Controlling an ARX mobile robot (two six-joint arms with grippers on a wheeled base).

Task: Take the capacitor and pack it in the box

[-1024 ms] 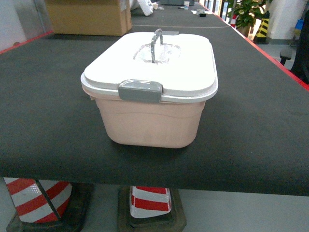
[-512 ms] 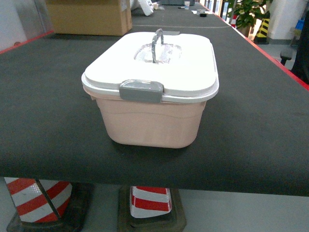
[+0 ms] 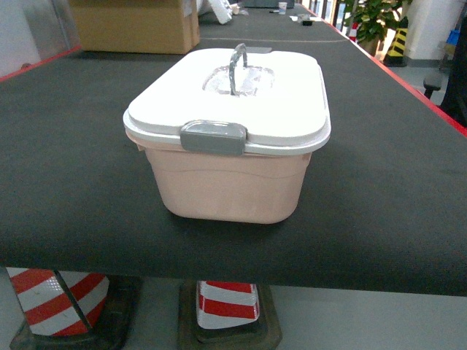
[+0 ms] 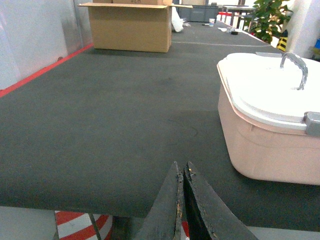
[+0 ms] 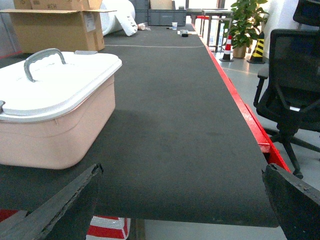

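Note:
The box, a pale peach tub, stands near the front edge of the dark table with its white lid on. The grey front latch clip is down and the grey handle stands upright. No capacitor shows in any view. Neither gripper appears in the head view. In the left wrist view my left gripper is shut with nothing in it, low at the table's front edge, left of the box. My right gripper is wide open and empty, to the right of the box.
A brown cardboard carton sits at the far left of the table. Red-and-white cones stand under the front edge. A red strip runs along the table's right edge, with a black office chair beyond it.

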